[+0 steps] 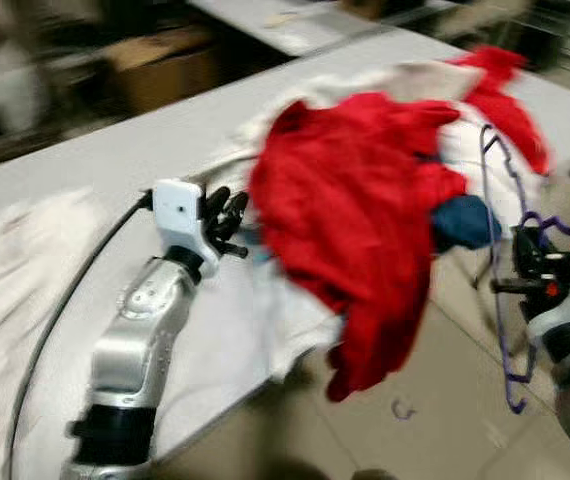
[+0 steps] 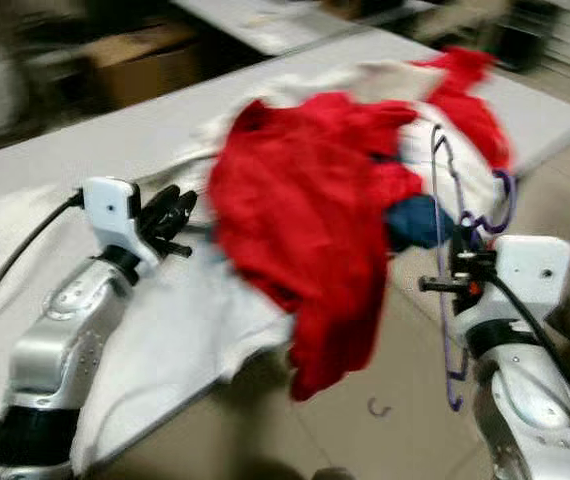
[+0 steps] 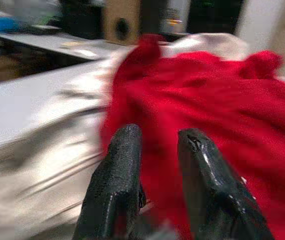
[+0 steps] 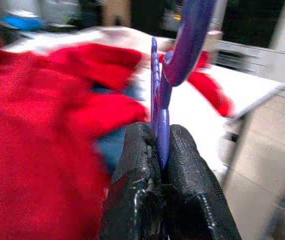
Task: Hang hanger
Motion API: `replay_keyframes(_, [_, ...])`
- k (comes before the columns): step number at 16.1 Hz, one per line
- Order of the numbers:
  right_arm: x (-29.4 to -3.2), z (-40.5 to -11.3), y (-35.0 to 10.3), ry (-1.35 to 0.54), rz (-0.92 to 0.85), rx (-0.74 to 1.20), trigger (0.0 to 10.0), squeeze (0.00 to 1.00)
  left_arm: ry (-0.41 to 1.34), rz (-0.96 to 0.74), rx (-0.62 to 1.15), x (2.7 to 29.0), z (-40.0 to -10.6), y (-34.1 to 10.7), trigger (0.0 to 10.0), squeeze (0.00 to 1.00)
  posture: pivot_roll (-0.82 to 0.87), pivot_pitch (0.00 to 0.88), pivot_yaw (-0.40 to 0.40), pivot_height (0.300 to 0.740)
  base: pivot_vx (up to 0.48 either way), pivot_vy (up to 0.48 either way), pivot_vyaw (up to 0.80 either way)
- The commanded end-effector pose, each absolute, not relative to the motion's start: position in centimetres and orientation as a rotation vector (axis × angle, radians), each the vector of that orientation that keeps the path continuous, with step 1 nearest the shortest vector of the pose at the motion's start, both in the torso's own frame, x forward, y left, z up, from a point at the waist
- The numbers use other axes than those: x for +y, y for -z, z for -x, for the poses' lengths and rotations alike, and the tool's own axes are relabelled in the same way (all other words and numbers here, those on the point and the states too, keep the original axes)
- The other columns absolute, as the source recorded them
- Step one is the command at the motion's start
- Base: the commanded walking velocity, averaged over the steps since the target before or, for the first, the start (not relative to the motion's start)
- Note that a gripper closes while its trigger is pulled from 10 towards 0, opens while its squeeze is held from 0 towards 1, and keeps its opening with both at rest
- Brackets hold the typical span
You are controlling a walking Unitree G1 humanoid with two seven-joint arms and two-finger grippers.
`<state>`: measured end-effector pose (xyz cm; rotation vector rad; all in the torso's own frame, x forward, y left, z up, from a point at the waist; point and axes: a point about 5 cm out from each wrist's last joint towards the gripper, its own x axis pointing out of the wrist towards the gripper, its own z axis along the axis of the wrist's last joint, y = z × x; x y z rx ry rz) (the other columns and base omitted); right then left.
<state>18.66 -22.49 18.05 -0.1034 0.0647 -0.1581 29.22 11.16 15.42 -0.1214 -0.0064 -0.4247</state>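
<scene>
Two grippers are up: my right gripper [image 4: 161, 150] pinches the purple hanger [image 1: 503, 300] at lower right, off the bench [image 1: 85, 160] edge over open floor [image 1: 445, 400]. My left gripper [image 3: 157, 165], fingers slightly apart, hovers beside the red cloth [image 1: 355, 210] at centre. I'd keep the hanger clear of the overhanging cloth and carry it rightward; no rail is visible.

The two eye views look forward and down from the head at a table [image 1: 85, 160] running across the frame, with a red cloth [image 1: 350, 210] at centre (both blurred). They share nearly the whole scene, shifted slightly sideways. The left wrist view looks along the left gripper [image 3: 157, 145] at the same cloth, close up. The right wrist view looks along the right gripper [image 4: 158, 145], pinching a purple hanger [image 4: 158, 100], with the cloth at its left.
</scene>
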Motion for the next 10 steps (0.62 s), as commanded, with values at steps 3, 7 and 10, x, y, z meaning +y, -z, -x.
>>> replay_keyframes(3, [-21.4, -18.6, -18.7, 0.092, 0.085, -0.006, 10.0, 0.00, 0.412, 0.201, -0.014, 12.2, -29.0, -15.3, 10.0, 0.67, -0.25, 0.000, 0.058, 0.740, 0.137, 0.000, 0.00])
replay_keyframes(7, [-21.5, -17.9, -18.6, 0.057, 0.081, 0.002, 10.0, 0.00, 0.477, 0.252, -0.012, 11.8, -29.1, -15.3, 10.0, 1.00, -0.28, 0.000, 0.075, 0.740, 0.000, 0.000, 0.00])
replay_keyframes(10, [-23.1, -17.7, -18.7, 0.102, 0.101, 0.000, 10.0, 0.00, 0.567, 0.339, 0.060, 10.4, -29.7, -14.6, 10.0, 1.00, -0.31, 0.000, 0.096, 0.740, 0.000, 0.000, 0.00])
